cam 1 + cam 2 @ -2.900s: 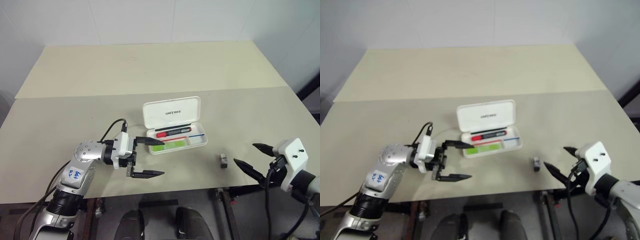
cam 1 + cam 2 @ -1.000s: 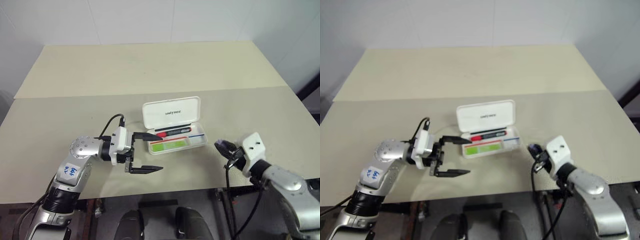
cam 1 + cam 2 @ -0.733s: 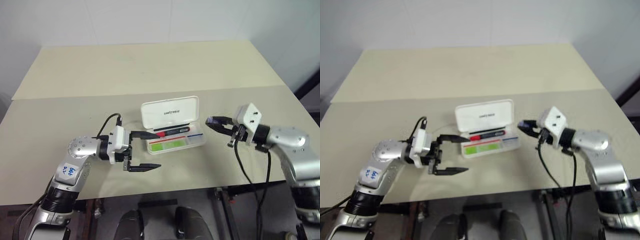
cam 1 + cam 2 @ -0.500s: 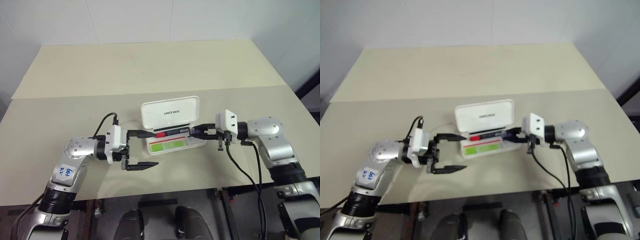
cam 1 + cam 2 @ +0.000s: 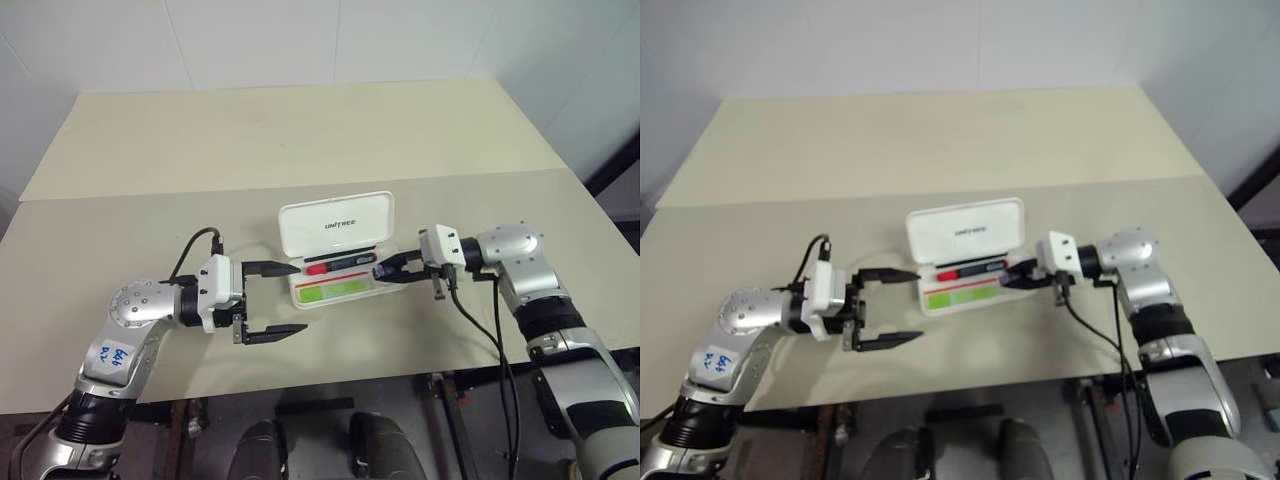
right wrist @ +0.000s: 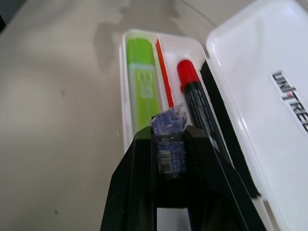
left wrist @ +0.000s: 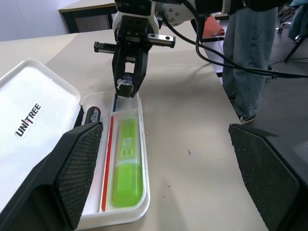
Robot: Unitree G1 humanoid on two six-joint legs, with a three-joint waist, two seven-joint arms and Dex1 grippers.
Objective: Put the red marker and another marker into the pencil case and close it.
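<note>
- Left pincer [image 5: 272, 299], level above the surface [image 5: 120, 230], spreads its two black fingers wide with nothing between them. It points toward the pencil case [image 5: 340, 250], which lies just beyond its fingertips. My reading is that it waits there with room to spare, so the other arm can work at the tray.
- Pencil case sits between the two pincers, lid tipped up and back on its hinge with the lettering facing up; the tray is open toward both arms, which leaves its contents reachable from either side.
- Green highlighter [image 7: 126, 163] lies flat in the tray's nearer compartment, straight ahead of the left pincer's tips.
- Red marker [image 6: 197, 103] lies in the compartment beside the lid, cap end toward the left pincer. Both markers appear already loaded, so putting the small wrapped block inside looks like the step under way.
- Small grey block [image 6: 169, 139], wrapped in bluish printed film, is clamped between the right pincer's fingers, hovering over the tray's end nearest that arm, just past the highlighter's end.
- Right pincer [image 5: 388, 270] slants slightly downward, tips above the tray's end. Judging by that pose, the block is meant to go inside before closing; whether it touches the tray I cannot tell.
</note>
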